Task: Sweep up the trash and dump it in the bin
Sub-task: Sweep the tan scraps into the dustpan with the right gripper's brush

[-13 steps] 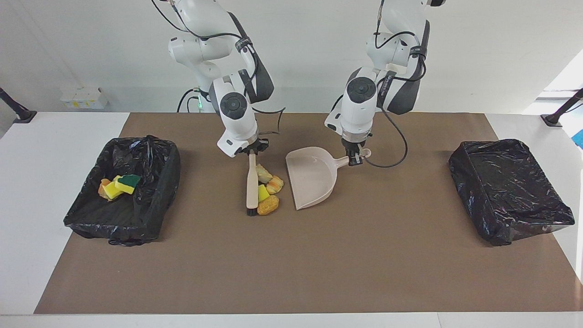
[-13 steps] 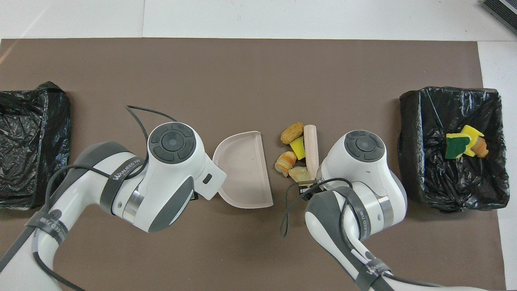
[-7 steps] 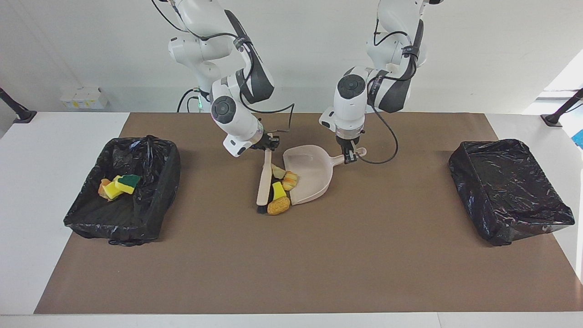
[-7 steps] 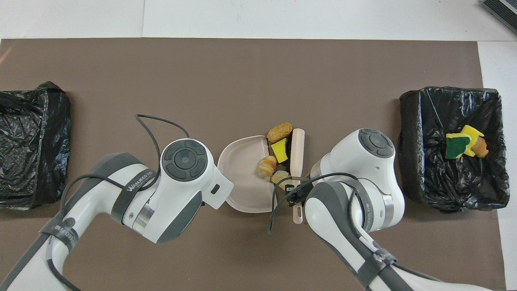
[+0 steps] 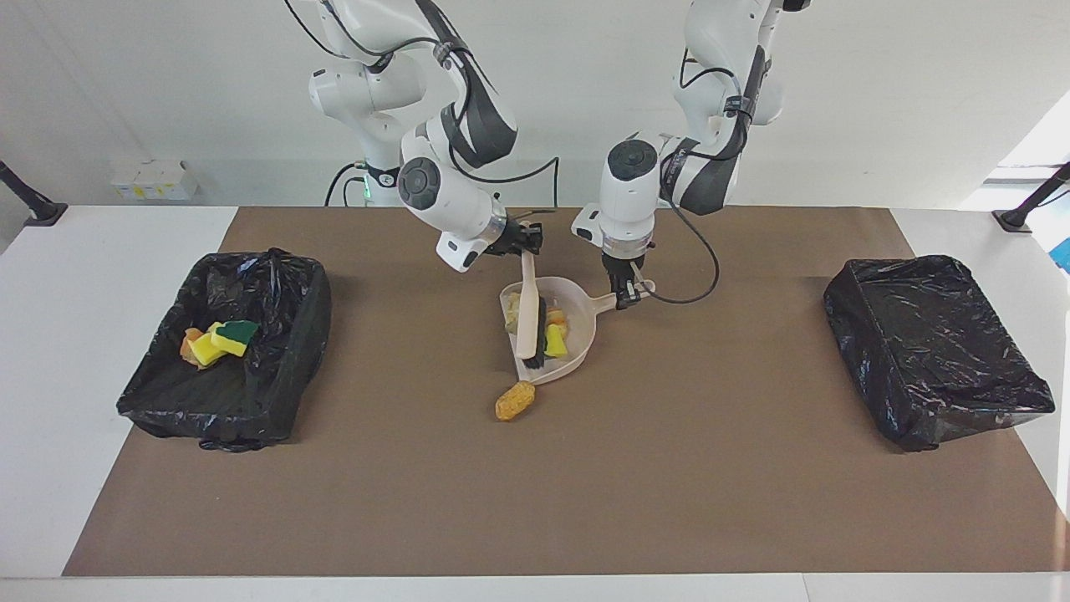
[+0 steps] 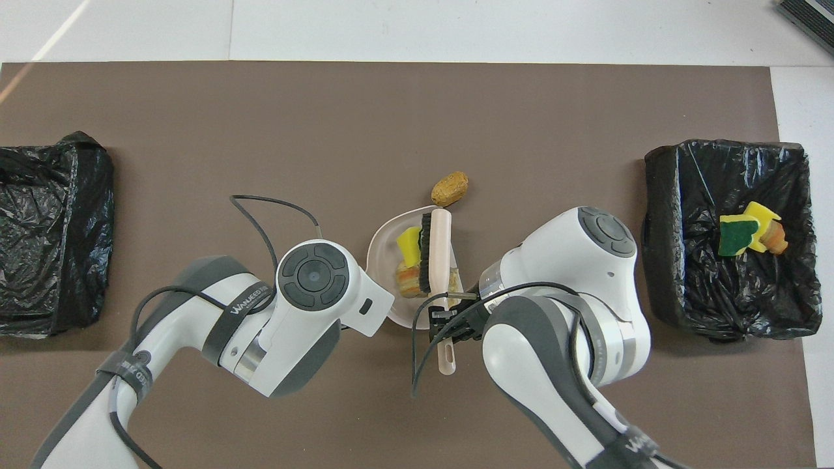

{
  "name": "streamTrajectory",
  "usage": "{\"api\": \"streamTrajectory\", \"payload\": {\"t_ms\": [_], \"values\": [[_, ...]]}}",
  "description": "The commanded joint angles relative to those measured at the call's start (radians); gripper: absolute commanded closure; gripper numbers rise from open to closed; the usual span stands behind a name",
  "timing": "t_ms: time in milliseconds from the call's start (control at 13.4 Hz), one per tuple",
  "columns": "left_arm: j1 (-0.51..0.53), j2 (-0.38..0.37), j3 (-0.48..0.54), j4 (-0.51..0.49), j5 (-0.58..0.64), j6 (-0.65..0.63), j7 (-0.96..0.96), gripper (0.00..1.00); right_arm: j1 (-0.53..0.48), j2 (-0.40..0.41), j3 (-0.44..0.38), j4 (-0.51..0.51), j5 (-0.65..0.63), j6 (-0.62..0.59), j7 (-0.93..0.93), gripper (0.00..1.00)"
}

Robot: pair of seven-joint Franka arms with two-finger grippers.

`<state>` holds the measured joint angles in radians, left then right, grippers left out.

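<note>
The trash looked light and soft: sponge bits and bread-like lumps that roll or skid under a push, so it was better herded with the brush (image 5: 530,322) than pinched. Three scraps lay in the dustpan (image 5: 579,339) at frame centre, among them a yellow sponge (image 5: 554,341) and an orange-striped lump (image 6: 409,279). One brown lump (image 5: 514,400) sat on the mat just below the pan's lip in the facing view, missed by the stroke. More scraps (image 5: 216,341) lay in the bin (image 5: 284,401) at centre left; the second bin (image 5: 936,351) at centre right showed nothing inside.

The right gripper (image 5: 525,244) was clamped on the brush handle, the left gripper (image 5: 625,294) clamped on the dustpan handle. Both handles are stiff and the sensible places to hold.

A second earlier the pan had stood apart from a pile of four scraps beside the brush. Since then pan and brush had closed together, the brush head now lay inside the pan, and the brown lump had slipped out past the lip.
</note>
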<state>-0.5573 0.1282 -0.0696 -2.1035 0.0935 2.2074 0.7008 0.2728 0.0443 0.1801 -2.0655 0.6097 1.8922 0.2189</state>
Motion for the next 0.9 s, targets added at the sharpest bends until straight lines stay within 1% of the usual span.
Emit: {"api": "streamTrajectory", "payload": {"t_ms": [0,150,225,300,374,449,599,749,824], "values": [[-0.001,-0.001,0.011,-0.033,0.008,0.081,0.003,1.00,-0.070,-0.076,-0.007,0.051,-0.092,-0.131,0.042,1.00],[0.010,0.004,0.011,-0.032,0.006,0.083,0.040,1.00,-0.081,-0.067,-0.004,0.148,-0.329,-0.267,0.048,1.00],[0.016,0.004,0.011,-0.032,0.003,0.083,0.040,1.00,-0.081,-0.064,0.002,0.159,-0.431,-0.284,0.039,1.00],[0.017,0.005,0.011,-0.029,0.003,0.081,0.039,1.00,-0.078,-0.067,0.004,0.154,-0.502,-0.286,0.033,1.00],[0.019,0.007,0.011,-0.023,-0.003,0.080,0.034,1.00,-0.079,-0.064,0.004,0.151,-0.546,-0.277,0.020,1.00],[0.019,0.008,0.013,-0.018,-0.012,0.075,0.028,1.00,-0.081,-0.037,0.002,0.153,-0.597,-0.245,-0.019,1.00],[0.034,0.010,0.013,-0.018,-0.012,0.069,0.010,1.00,-0.115,0.037,-0.001,0.157,-0.694,-0.139,-0.076,1.00],[0.042,0.010,0.014,-0.009,-0.012,0.013,-0.003,1.00,-0.130,0.110,0.001,0.177,-0.754,-0.043,-0.099,1.00],[0.043,0.011,0.016,0.009,-0.012,-0.039,-0.030,1.00,-0.129,0.146,0.002,0.209,-0.761,-0.033,-0.099,1.00]]}}
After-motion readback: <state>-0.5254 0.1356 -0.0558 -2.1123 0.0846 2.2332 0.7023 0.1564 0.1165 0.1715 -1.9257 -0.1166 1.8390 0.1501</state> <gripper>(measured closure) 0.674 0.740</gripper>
